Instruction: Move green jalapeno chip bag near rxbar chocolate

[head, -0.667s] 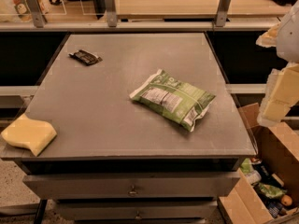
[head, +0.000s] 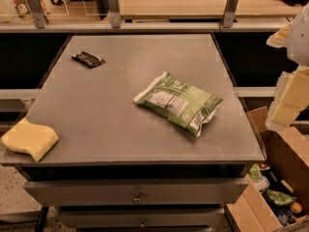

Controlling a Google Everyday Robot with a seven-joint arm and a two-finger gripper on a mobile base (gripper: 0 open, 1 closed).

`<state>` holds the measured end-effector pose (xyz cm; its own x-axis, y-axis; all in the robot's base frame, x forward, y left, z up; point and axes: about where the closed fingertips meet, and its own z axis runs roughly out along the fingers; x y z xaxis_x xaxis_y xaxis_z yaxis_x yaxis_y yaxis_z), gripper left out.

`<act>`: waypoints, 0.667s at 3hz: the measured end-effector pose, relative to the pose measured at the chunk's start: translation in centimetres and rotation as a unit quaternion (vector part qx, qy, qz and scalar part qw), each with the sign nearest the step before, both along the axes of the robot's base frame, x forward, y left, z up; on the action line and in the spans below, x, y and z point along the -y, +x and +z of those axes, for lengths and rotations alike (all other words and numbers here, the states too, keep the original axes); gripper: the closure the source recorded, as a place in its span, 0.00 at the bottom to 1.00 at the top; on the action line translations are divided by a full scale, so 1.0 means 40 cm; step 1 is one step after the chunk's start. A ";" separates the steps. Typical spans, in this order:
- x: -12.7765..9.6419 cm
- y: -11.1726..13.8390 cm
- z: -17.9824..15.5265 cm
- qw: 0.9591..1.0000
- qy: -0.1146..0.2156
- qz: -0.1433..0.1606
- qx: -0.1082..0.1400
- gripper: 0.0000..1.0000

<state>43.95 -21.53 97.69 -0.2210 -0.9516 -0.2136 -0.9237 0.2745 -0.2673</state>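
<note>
The green jalapeno chip bag (head: 178, 102) lies flat on the grey table (head: 96, 110), right of centre, with its white label panel facing up. The rxbar chocolate (head: 88, 59) is a small dark wrapper at the table's far left. My gripper (head: 288, 98) shows as pale cream-coloured parts at the right edge of the view, beyond the table's right side and well clear of the bag. It holds nothing that I can see.
A yellow sponge block (head: 30, 139) sits on the table's front left corner. An open cardboard box (head: 275, 187) with packets stands on the floor at the right. A shelf with metal posts (head: 113, 6) runs behind the table. Drawers (head: 137, 193) are below.
</note>
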 end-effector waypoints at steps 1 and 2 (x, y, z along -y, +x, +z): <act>-0.013 0.027 -0.036 1.000 -0.007 -0.009 0.015 0.00; -0.053 0.068 -0.112 1.000 -0.006 0.001 0.016 0.00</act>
<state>46.66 -19.41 93.22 -0.2131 -0.9544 -0.2092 -0.9150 0.2700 -0.2999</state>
